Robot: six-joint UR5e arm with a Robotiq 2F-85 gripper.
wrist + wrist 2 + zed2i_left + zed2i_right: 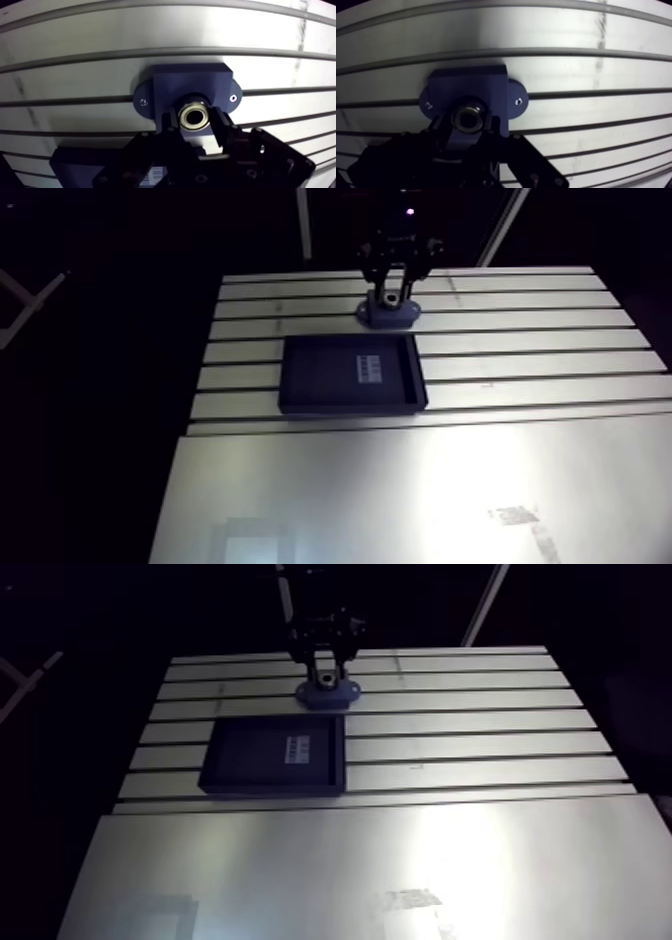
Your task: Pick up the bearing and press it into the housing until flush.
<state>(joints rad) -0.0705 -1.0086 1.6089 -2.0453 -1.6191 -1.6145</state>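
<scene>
A blue housing (pixel 186 84) with two screwed flanges sits on the slotted table, at the far side in the arm view (pixel 389 311). A metal ring bearing (pixel 194 115) rests at the housing's bore, on the side nearest the gripper. My gripper (pixel 195 124) comes straight down over the housing (pixel 393 286). Its two dark fingers (pixel 220 126) press on either side of the bearing, so it is shut on it. How deep the bearing sits in the bore is hidden by the fingers.
A shallow black tray (pixel 300 378) with a white label lies just in front of the housing. The slotted aluminium table (pixel 540 338) stretches to both sides. A smooth metal sheet (pixel 420 488) with a tape patch covers the near part.
</scene>
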